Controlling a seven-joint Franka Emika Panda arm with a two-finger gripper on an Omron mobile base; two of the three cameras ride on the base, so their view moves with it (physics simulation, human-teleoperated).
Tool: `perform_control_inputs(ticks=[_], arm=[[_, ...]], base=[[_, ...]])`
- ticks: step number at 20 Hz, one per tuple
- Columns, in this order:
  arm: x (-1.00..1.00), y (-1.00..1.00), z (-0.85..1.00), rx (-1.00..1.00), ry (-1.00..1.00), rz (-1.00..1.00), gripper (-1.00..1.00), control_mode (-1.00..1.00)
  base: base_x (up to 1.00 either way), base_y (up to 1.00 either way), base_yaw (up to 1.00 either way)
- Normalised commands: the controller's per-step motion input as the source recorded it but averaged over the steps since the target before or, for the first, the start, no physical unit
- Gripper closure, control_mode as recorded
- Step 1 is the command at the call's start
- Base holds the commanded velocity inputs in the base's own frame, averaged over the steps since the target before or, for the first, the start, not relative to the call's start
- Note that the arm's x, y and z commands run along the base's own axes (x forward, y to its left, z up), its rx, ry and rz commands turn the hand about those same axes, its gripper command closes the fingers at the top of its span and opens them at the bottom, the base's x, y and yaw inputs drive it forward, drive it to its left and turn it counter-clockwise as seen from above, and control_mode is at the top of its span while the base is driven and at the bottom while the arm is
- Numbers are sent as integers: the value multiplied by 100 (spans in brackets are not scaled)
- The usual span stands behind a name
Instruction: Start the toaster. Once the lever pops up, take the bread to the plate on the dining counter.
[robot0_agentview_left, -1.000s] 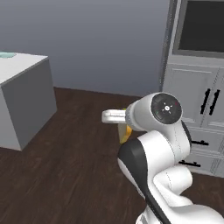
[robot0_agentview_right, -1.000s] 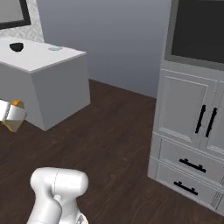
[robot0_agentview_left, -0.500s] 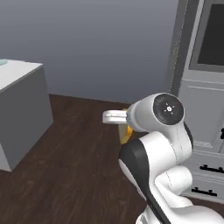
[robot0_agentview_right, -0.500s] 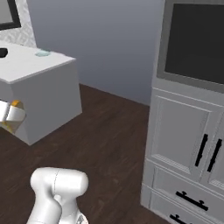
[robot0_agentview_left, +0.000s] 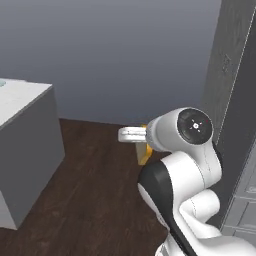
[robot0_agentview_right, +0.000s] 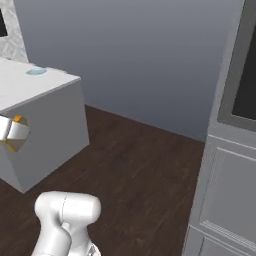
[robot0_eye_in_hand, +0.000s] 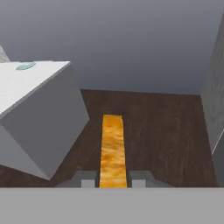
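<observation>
A white robot arm stands on a dark wooden floor (robot0_agentview_left: 95, 200) in a rendered kitchen, in front of a plain blue-grey wall (robot0_agentview_right: 140, 55).

In the hand view, the hand (robot0_eye_in_hand: 113, 178) is clamped on the bread (robot0_eye_in_hand: 113, 151), a thin golden-tan slice seen edge-on. It stands between the two dark fingertips (robot0_eye_in_hand: 86, 178) and stretches away from them over the floor. In the left base view the bread (robot0_agentview_left: 145, 152) shows as a small orange patch beneath the white hand (robot0_agentview_left: 132, 134), which reaches out to the left of the arm's large round joint. In the right base view the hand (robot0_agentview_right: 12, 132) sits at the left edge, with bits of orange bread (robot0_agentview_right: 17, 119) showing above and below it.

The dining table (robot0_eye_in_hand: 39, 118), a white-topped block with grey sides, stands to the left of the hand and a little beyond it. The pale blue-green plate (robot0_eye_in_hand: 25, 66) rests on its far part, well apart from the bread. The right base view shows the same plate (robot0_agentview_right: 36, 71) near the table's far edge (robot0_agentview_right: 60, 85).

Tall grey cabinets (robot0_agentview_right: 225, 165) rise on the right.
</observation>
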Motion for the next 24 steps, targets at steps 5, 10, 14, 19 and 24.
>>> perform_control_inputs(ticks=[5,10,14,19,24], arm=[[0,0,0,0,0,0,100,100],[0,0,0,0,0,0,100,100],[0,0,0,0,0,0,100,100],[0,0,0,0,0,0,100,100],[0,0,0,0,0,0,100,100]], base=[[100,67,-8],[100,5,15],[100,-17,31],[100,-11,39],[100,-12,41]])
